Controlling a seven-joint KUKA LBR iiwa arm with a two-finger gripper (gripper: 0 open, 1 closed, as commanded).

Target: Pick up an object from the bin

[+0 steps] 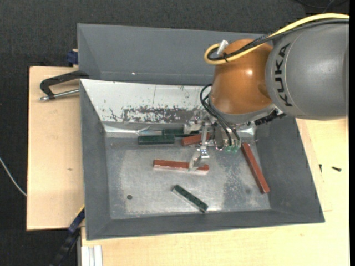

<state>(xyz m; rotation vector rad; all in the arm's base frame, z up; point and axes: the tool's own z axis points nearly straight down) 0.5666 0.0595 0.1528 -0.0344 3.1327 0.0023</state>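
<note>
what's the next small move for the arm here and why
Probably lower straight down a touch: the gripper hangs over the right end of the red-brown bar lying flat in the middle of the bin, and nothing shows it holding the bar yet.

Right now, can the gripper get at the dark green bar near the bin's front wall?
Probably yes: the dark green bar lies alone on the bin floor, nothing on it, apart from the red-brown bar by the gripper.

Grey arm (313,65) reaching in from right, orange cover (241,82) at wrist, tool (201,155) pointing downward
</note>
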